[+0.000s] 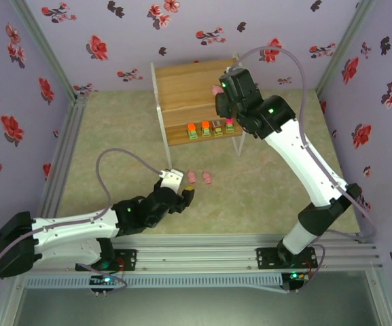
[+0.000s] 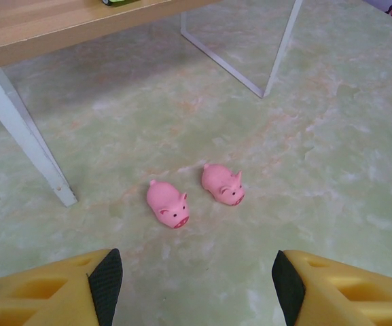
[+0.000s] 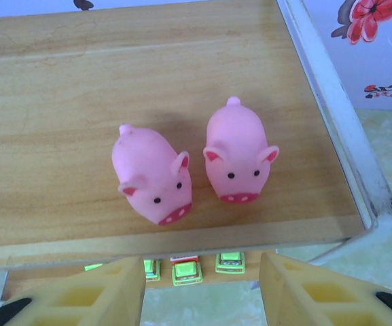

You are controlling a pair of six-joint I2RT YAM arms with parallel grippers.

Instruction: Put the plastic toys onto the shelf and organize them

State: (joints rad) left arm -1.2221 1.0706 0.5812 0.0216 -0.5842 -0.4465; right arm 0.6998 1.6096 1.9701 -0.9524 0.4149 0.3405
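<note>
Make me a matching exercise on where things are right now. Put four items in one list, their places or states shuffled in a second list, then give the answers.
Column one:
1. Pigs in the left wrist view
2. Pigs in the right wrist view
3. Green-based blocks
4. Left pincer

Column two:
A. On the lower shelf board
B. Open, above the table
C. On the top shelf board
D. On the table, in front of the shelf

Pairs: 1-D, 2-C, 3-A, 4-B
</note>
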